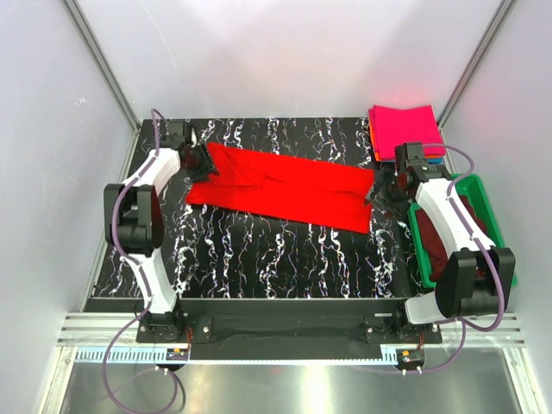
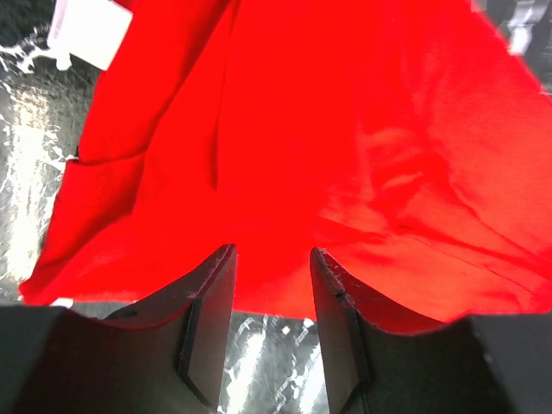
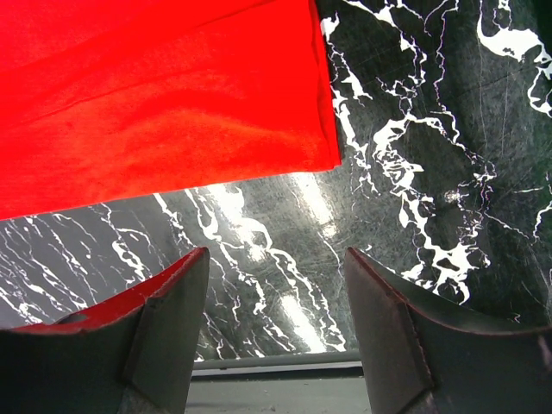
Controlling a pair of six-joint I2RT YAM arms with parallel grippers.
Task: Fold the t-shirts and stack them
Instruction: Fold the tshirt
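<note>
My left fingers [image 1: 205, 164] and right fingers [image 1: 379, 185] both stand spread, pinching nothing, one pair at each short end of the red t-shirt [image 1: 280, 188]. It lies between them on the tabletop [image 1: 276, 250] as a long, slightly rumpled band, seemingly folded lengthwise. I judge the crosswise fold comes next: grip one end and carry it over. The folded magenta t-shirt [image 1: 404, 128] waits beyond my right fingers.

A spread t-shirt [image 1: 280, 191] lies on the table [image 1: 259, 250], a folded t-shirt [image 1: 404, 128] far right, bin [image 1: 485, 197] before it.
</note>
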